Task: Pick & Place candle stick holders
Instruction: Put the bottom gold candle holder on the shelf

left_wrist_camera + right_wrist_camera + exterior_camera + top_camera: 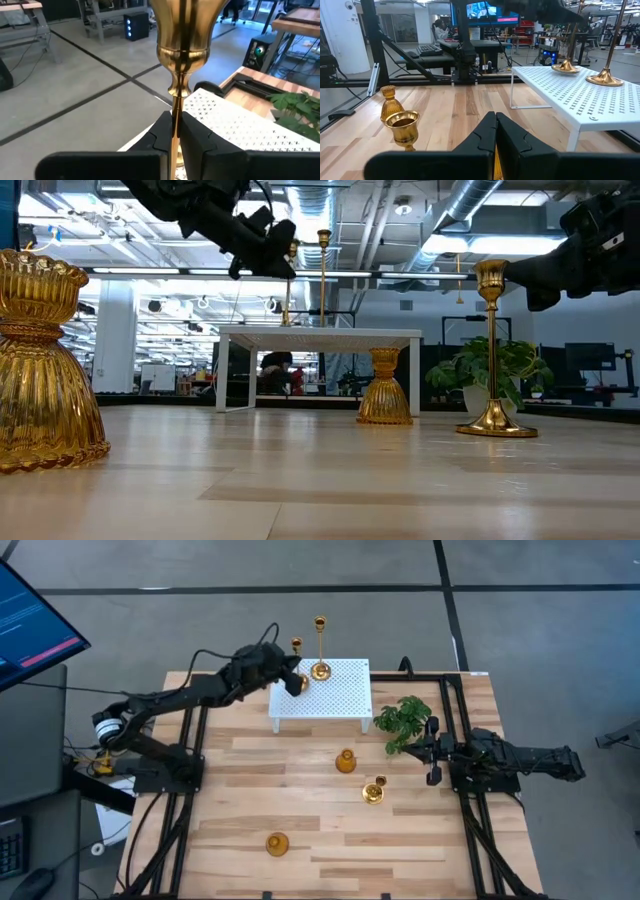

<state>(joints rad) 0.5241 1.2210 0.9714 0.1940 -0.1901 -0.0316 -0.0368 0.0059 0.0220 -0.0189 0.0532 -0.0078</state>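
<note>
My left gripper (292, 674) reaches over the left part of the white perforated stand (340, 700) and is shut on a tall gold candle stick holder (297, 644). A second tall holder (320, 668) stands by its round base on the stand. On the table stand a short bulbous holder (346, 760), a tall holder (374, 791) and another bulbous one (276, 843). My right gripper (432, 752) is shut and empty, next to the green plant (404, 720). My left gripper pinches the holder's thin stem (176, 107) between its two fingers, below the cup (182, 30). The fingers come from the table's left, slanting a little down, and lie across the stem. The holder is upright, its round base (565, 66) at the stand's top.
The stand's legs rest on the far middle of the wooden table (300, 800). Black frame rails (190, 770) run along both sides. The plant stands at the right, between the stand and my right arm. Open wood lies at the near left and near right.
</note>
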